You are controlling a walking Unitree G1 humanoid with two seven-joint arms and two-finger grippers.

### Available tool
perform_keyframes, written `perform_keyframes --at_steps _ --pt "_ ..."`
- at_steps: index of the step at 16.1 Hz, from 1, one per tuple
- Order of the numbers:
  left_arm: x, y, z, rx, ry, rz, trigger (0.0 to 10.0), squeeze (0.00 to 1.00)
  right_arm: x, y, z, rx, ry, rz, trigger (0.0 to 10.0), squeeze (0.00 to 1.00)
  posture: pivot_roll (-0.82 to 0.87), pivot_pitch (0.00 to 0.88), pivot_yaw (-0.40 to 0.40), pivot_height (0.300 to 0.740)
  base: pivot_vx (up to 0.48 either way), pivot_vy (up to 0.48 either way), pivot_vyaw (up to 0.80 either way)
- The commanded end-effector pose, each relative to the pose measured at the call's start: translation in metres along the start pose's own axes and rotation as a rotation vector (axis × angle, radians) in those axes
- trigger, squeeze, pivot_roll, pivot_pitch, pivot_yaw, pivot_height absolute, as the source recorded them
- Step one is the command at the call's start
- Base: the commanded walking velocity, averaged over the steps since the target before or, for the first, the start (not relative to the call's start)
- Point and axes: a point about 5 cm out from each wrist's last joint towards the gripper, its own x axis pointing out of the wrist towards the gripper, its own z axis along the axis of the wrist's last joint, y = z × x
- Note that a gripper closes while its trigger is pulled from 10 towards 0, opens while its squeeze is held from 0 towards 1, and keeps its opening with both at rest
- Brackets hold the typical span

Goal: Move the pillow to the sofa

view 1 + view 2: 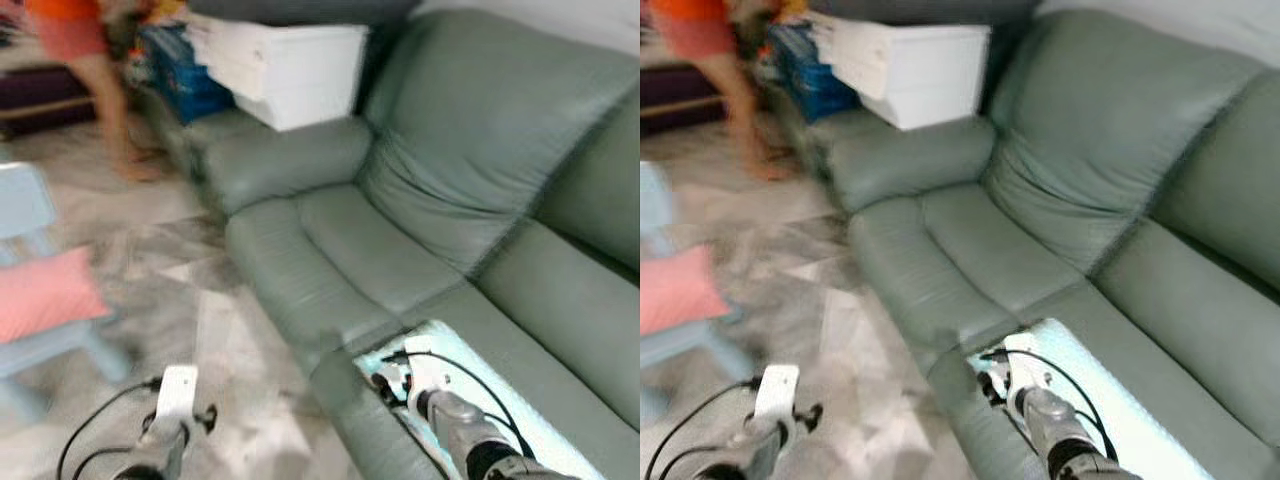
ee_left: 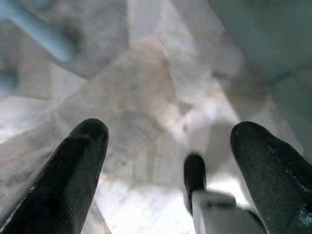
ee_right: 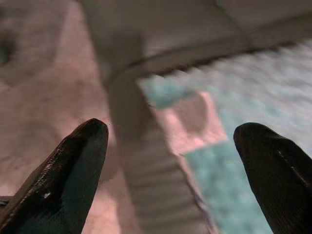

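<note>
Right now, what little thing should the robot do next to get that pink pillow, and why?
Probably turn left and step toward the pink pillow. It lies on a light blue chair off to the robot's left, apart from both arms, while the green sofa is straight ahead. The left gripper and right gripper are open, holding nothing.

A grey-green sofa [image 1: 400, 250] fills the right, a pale aqua pillow [image 1: 540, 420] lying on its near seat; a white box [image 1: 285, 65] rests at its far armrest; left, on the marbled floor [image 1: 220, 340], a light-blue chair [image 1: 40, 350] carries a pink cushion [image 1: 45, 292].
</note>
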Motion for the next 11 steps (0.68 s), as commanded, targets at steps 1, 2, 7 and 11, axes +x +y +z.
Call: perform_keyframes --at_steps 1,2,7,11 --pt "0.0 -0.006 -0.005 -0.002 0.015 -0.011 10.0 0.0 -0.002 -0.009 -0.001 -0.001 0.005 -0.028 10.0 0.0 -0.19 0.0 -0.021 0.74 0.0 0.0 0.8" --pt "0.0 -0.004 -0.005 -0.003 0.014 -0.01 10.0 0.0 -0.002 -0.01 -0.002 0.001 0.003 -0.03 10.0 0.0 -0.19 0.0 -0.021 0.74 0.0 0.0 0.55" --pt "-0.001 0.006 -0.002 -0.013 0.014 0.005 10.0 0.0 -0.002 -0.008 -0.001 0.016 0.002 -0.028 10.0 0.0 -0.18 0.0 -0.022 0.74 0.0 0.063 0.0" --pt "0.001 -0.011 -0.001 -0.012 0.018 -0.01 10.0 0.0 -0.002 -0.008 -0.001 0.019 0.002 -0.025 10.0 0.0 -0.18 0.0 -0.018 0.74 0.0 0.479 0.0"
